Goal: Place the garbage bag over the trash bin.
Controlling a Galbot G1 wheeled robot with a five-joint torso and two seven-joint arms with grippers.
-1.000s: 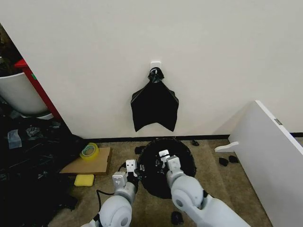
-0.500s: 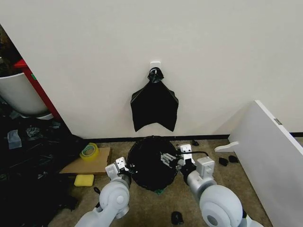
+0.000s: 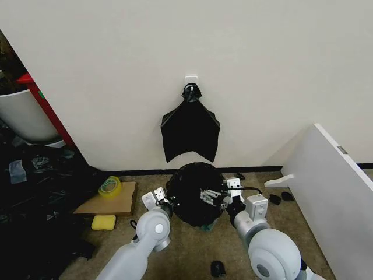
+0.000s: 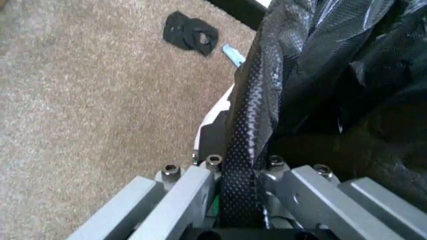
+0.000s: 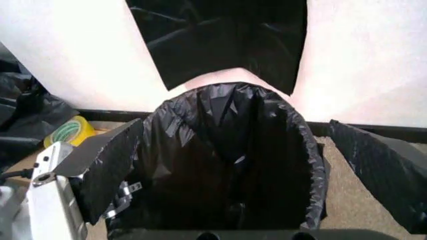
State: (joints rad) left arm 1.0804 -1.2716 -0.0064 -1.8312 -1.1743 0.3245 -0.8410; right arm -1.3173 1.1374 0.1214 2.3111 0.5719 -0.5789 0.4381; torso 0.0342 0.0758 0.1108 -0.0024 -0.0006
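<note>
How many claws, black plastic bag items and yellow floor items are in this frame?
Claws: 2, the left claw and the right claw
Black plastic bag items: 2, the glossy black plastic garbage bag and the black bundle of bags hanging on the wall
Yellow floor items: 2, the yellow tape roll and the yellow sponge
Total: 6

A black bundle of bags (image 3: 190, 132) is hanging from a white wall hook (image 3: 192, 77). A yellow tape roll (image 3: 109, 186) is sitting on a cardboard sheet (image 3: 108, 199), a yellow sponge (image 3: 104, 221) lying just beside it on the carpet (image 3: 291, 224).
</note>
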